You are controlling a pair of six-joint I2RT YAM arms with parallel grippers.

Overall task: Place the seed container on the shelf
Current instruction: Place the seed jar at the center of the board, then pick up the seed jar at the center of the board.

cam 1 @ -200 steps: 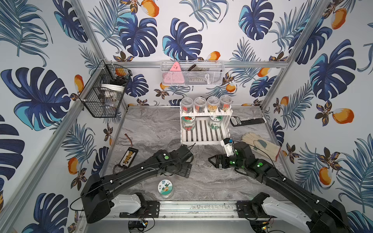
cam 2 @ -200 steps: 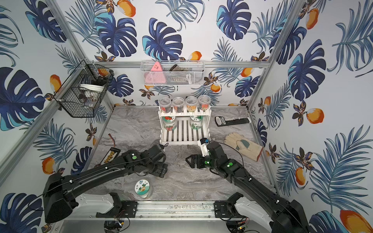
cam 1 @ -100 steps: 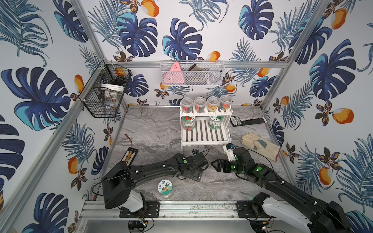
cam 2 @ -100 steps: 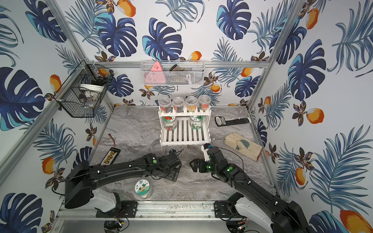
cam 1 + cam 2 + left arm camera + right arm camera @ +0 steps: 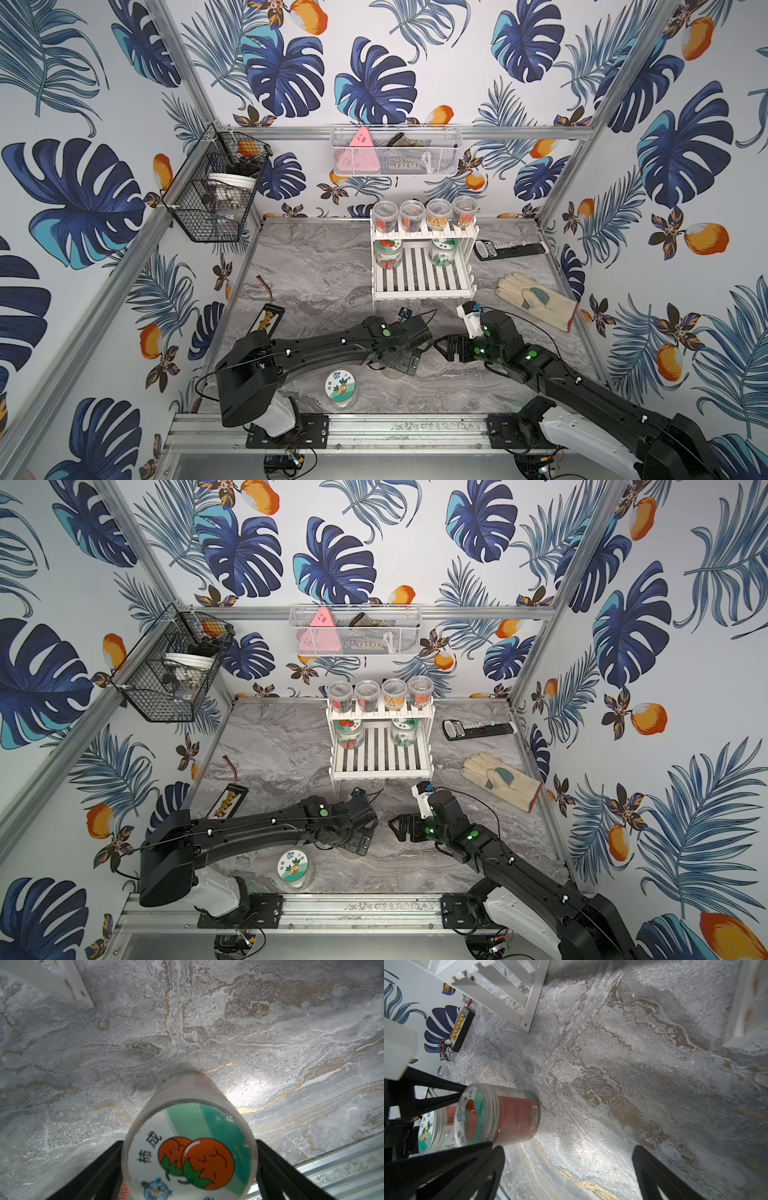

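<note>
Left end effector (image 5: 189, 1141) straddles the clear tomato-lidded seed container (image 5: 191, 1157), grip unclear; right end effector (image 5: 441, 351), at its 3 o'clock, spread wide.

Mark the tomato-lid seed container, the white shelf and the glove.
tomato-lid seed container (image 5: 190, 1153): left wrist view, on its printed lid.
white shelf (image 5: 422, 294): in a top view, on the lower tier's front rail.
glove (image 5: 540, 305): in a top view, on its palm.
</note>
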